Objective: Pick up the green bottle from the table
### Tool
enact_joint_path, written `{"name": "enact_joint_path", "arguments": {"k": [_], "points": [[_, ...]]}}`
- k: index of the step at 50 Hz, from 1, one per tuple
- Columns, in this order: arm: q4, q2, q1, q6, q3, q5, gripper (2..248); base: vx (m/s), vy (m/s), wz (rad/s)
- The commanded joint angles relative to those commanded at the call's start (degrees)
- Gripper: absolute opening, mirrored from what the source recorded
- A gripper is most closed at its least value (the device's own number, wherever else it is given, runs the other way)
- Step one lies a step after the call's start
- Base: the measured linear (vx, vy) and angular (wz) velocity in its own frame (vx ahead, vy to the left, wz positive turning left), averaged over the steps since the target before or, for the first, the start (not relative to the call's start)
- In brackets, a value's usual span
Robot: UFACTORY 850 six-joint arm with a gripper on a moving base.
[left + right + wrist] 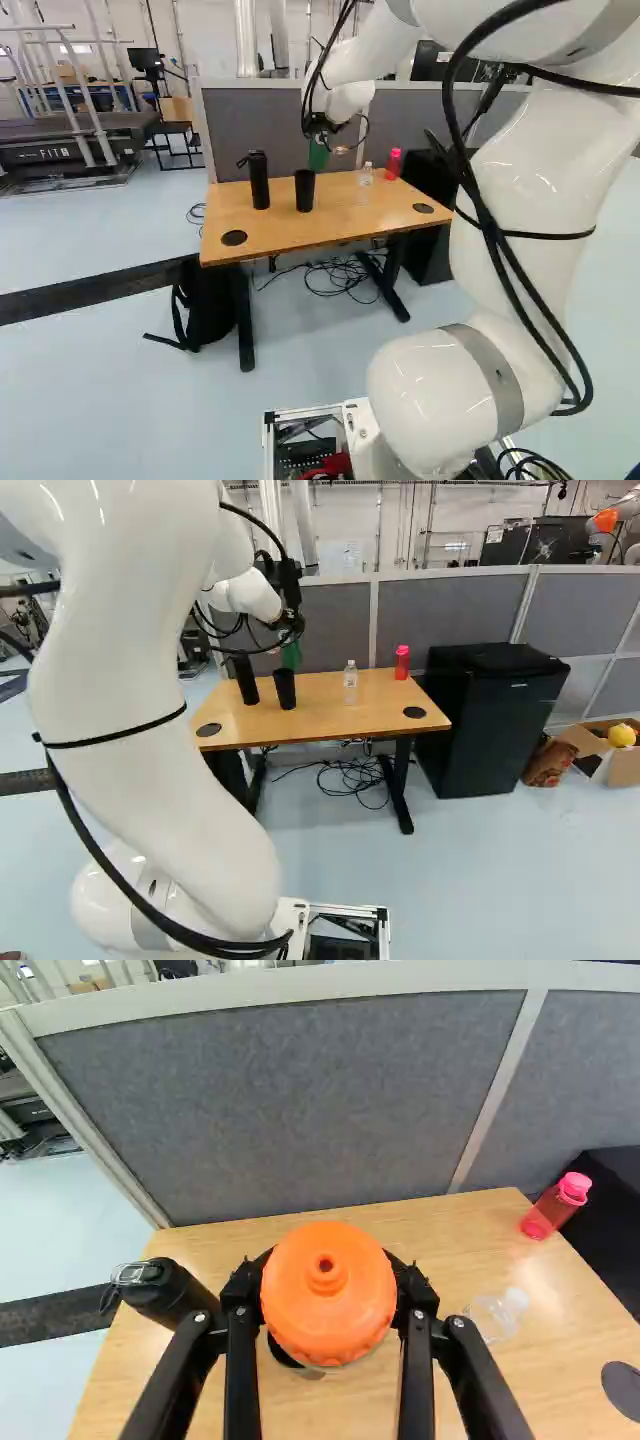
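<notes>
Well, in the left base view, holding the green bottle (318, 155) in the gripper (319, 138), near the black cup (304, 190). In the right base view, held up by the far edge of the bench (335, 716), left of the clear bottle (350, 683). In the wrist view, clamped from both sides, with orange cap (328, 1295) between the fingers.

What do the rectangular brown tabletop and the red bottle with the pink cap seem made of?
The tabletop looks like smooth wood or laminate: brown, with a soft glare. The red bottle seems glossy plastic or glass: light shows through its wall.
</notes>
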Motion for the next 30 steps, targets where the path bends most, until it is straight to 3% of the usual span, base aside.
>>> {"name": "enact_joint_path", "arguments": {"k": [30], "points": [[0.0, 0.0, 0.0, 0.0, 0.0, 0.0, 34, -0.156, 0.001, 0.012]]}}
